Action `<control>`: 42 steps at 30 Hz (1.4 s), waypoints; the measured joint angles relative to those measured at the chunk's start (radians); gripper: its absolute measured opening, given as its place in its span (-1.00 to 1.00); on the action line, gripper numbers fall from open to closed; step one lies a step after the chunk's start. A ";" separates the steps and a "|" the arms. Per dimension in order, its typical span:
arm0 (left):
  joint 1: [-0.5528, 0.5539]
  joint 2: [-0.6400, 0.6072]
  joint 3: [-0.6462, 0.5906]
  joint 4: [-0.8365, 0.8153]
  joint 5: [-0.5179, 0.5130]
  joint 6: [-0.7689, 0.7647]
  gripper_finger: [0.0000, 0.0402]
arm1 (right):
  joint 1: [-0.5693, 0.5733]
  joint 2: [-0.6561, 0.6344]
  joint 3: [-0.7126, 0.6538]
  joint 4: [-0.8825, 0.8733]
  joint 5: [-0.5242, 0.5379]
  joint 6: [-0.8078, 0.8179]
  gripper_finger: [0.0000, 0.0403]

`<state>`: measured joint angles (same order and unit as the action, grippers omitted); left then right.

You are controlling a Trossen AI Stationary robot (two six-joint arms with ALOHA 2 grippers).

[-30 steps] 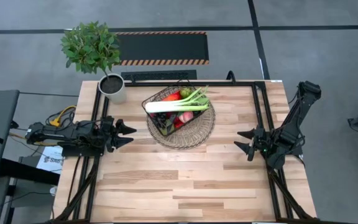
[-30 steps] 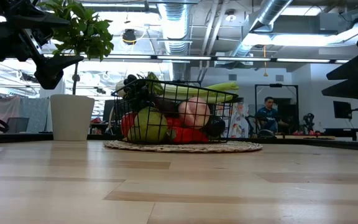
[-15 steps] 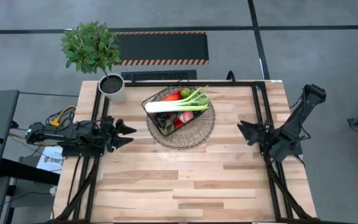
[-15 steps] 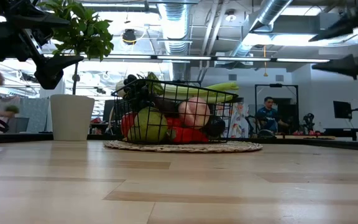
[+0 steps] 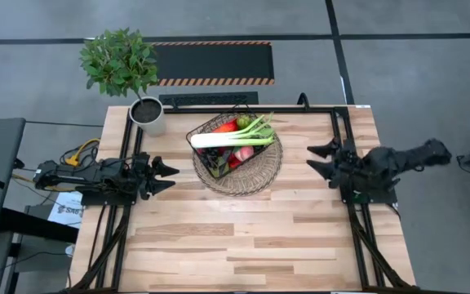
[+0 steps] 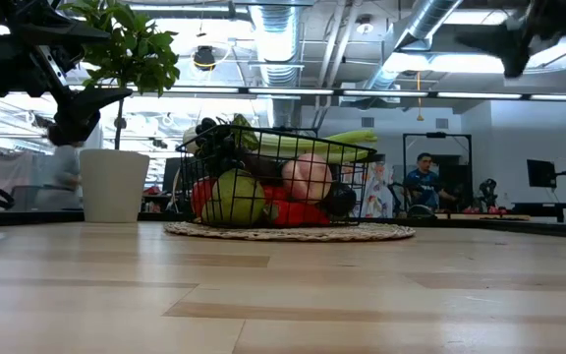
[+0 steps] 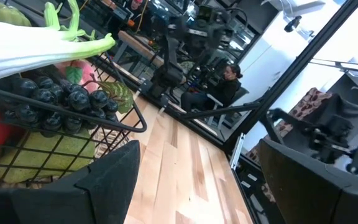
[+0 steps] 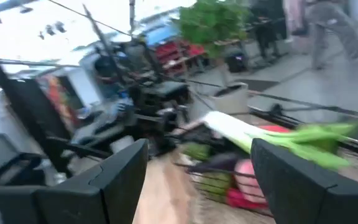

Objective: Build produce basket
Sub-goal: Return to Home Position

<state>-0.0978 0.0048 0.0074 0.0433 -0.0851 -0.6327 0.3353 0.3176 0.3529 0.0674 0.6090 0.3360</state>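
The dark wire basket (image 5: 233, 149) stands on a round wicker tray (image 5: 261, 175) at the table's far middle. The produce fills it: a long leek (image 5: 228, 138) lies across the top, with a green apple (image 6: 232, 200), a peach (image 6: 308, 177), red pieces and dark grapes (image 7: 55, 102) below. My left gripper (image 5: 166, 176) is open and level at the table's left, pointing at the basket. My right gripper (image 5: 320, 159) is open and raised at the table's right, pointing toward the basket (image 8: 229, 174). Neither gripper has anything between its fingers.
A potted green plant (image 5: 121, 61) in a white pot (image 5: 148, 115) stands at the far left corner. A black frame (image 5: 343, 122) runs along the table's edges. Bare wood (image 5: 235, 237) lies between the basket and the near edge. A person (image 6: 423, 182) sits in the room behind.
My right gripper has risen and swung toward the table's far edge, turning as it went, while its arm has folded out to the right. It has stayed open. The basket and produce have kept still.
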 joint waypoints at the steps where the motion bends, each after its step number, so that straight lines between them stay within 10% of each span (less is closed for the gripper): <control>1: 0.000 0.000 0.000 0.000 0.000 0.000 0.55 | -0.053 -0.035 -0.008 -0.039 -0.034 0.005 0.52; 9: 0.000 0.001 0.000 0.002 0.000 0.000 0.55 | -0.292 -0.312 -0.215 -0.072 -0.287 0.043 0.52; 42: 0.000 0.014 0.011 -0.036 0.000 0.000 0.55 | -0.316 -0.279 -0.343 -0.013 -0.299 0.005 0.52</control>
<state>-0.0978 0.0193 0.0189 0.0078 -0.0849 -0.6331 0.0196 0.0391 0.0097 0.0540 0.3098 0.3412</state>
